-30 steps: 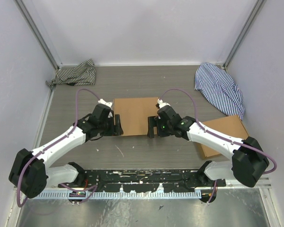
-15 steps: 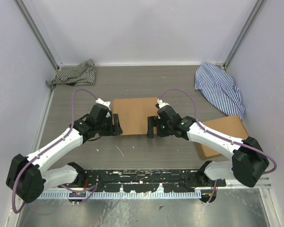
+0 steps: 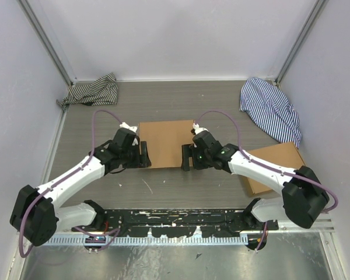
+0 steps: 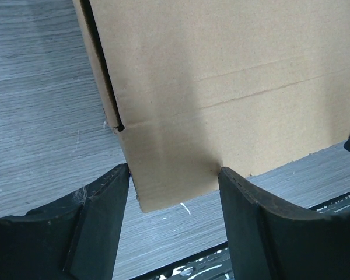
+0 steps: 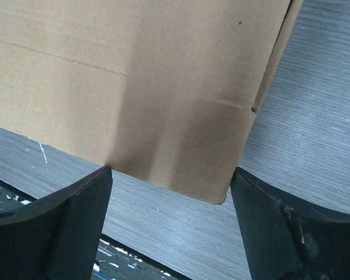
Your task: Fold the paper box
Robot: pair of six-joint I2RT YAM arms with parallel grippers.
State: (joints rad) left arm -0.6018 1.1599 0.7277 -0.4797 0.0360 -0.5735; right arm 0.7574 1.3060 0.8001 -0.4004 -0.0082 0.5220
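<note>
Both grippers stand spread wide and hold nothing: the left gripper (image 4: pixel 174 175) straddles the near left corner of the paper box (image 3: pixel 165 142) and the right gripper (image 5: pixel 172 173) its near right corner, the box lying flat at the middle of the table (image 3: pixel 163 102). Thin brown cardboard like this is probably light and fairly stiff across its panels, yet ready to bend at the scored crease and likely to slide on the smooth table. I would take its front flap by the two corners, evenly and gently, since a hard pinch would dent it.
</note>
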